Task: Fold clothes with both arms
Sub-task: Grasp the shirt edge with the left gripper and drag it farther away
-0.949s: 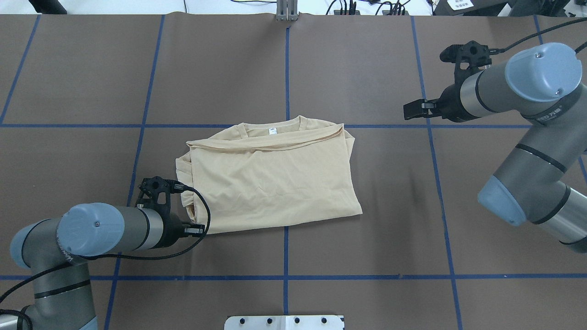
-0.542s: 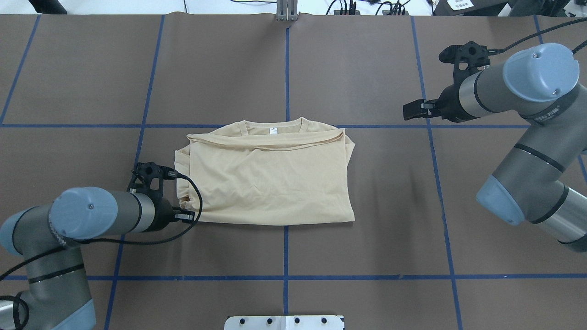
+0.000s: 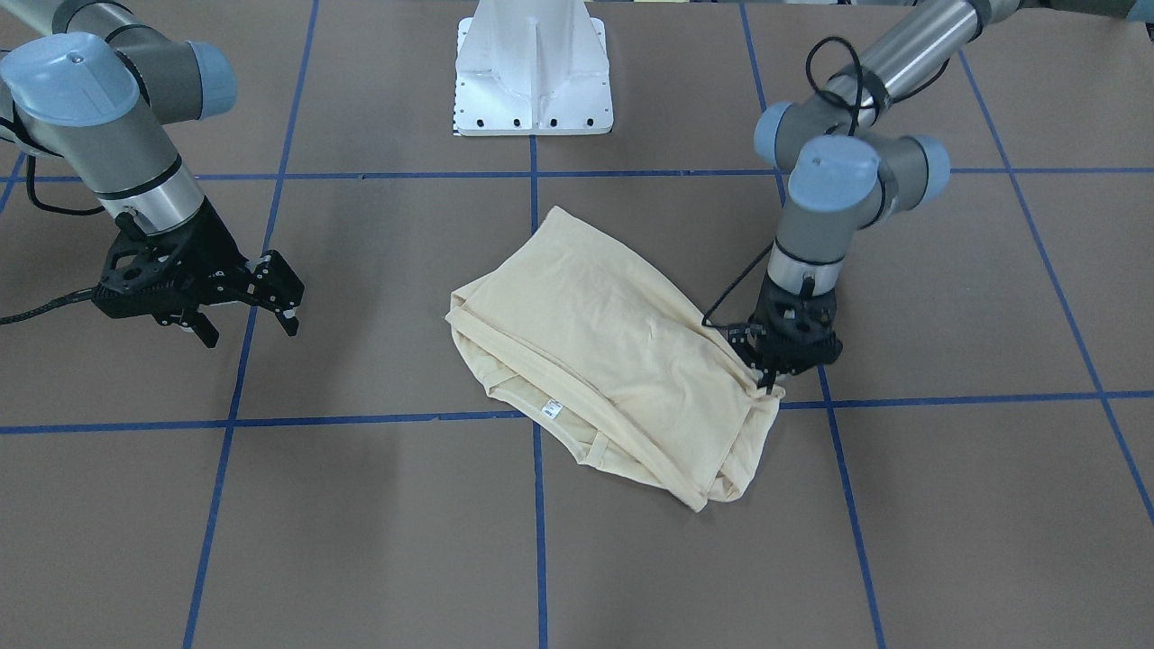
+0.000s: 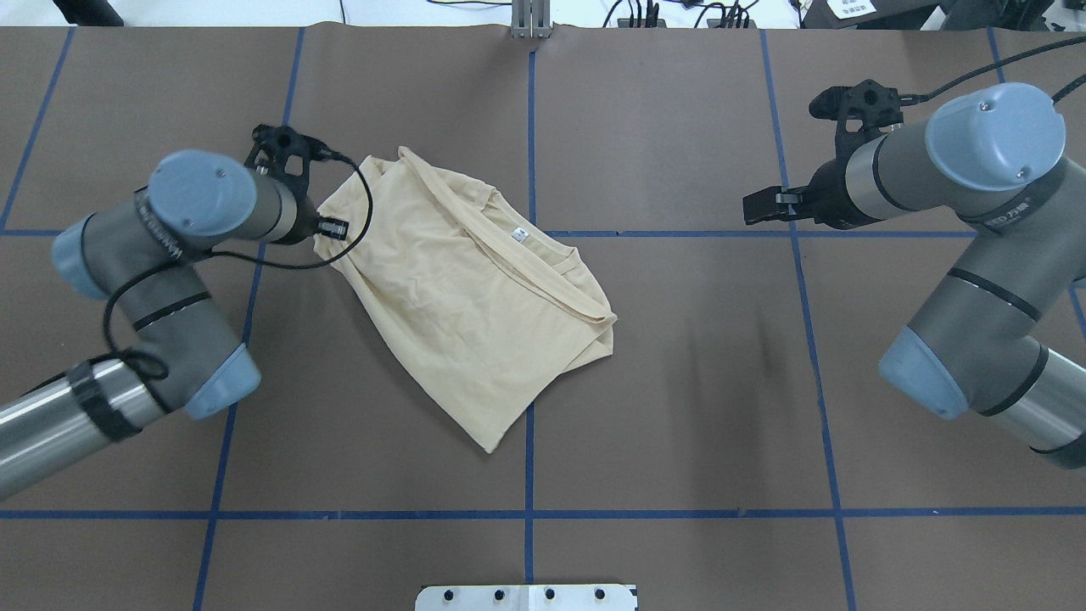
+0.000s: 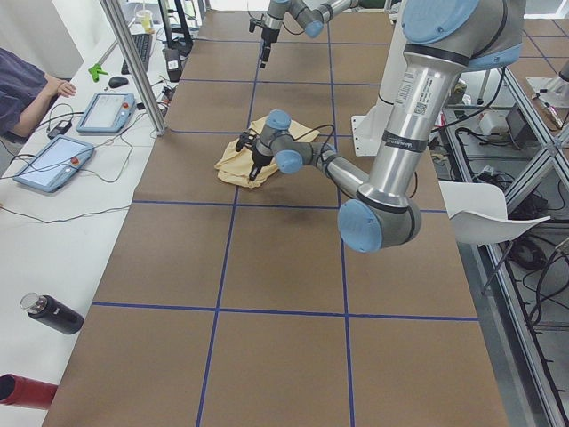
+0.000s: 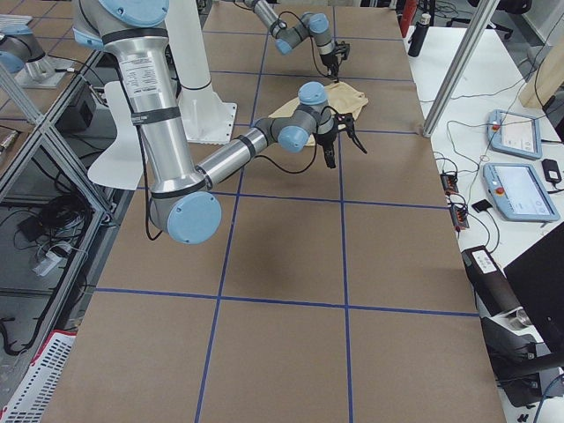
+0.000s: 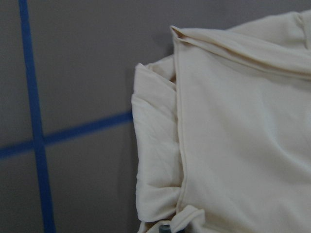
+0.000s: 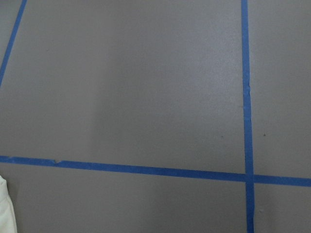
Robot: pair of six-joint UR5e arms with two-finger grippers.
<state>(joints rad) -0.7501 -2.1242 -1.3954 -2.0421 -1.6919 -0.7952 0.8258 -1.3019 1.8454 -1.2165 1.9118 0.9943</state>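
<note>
T-shirt [image 4: 458,314] of thin, creased cream fabric

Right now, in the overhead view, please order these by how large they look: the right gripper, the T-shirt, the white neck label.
1. The T-shirt, by far the largest.
2. The right gripper; it hangs above the table, nearer the camera, yet it clearly ranks here.
3. The neck label, only a tiny white patch.
</note>
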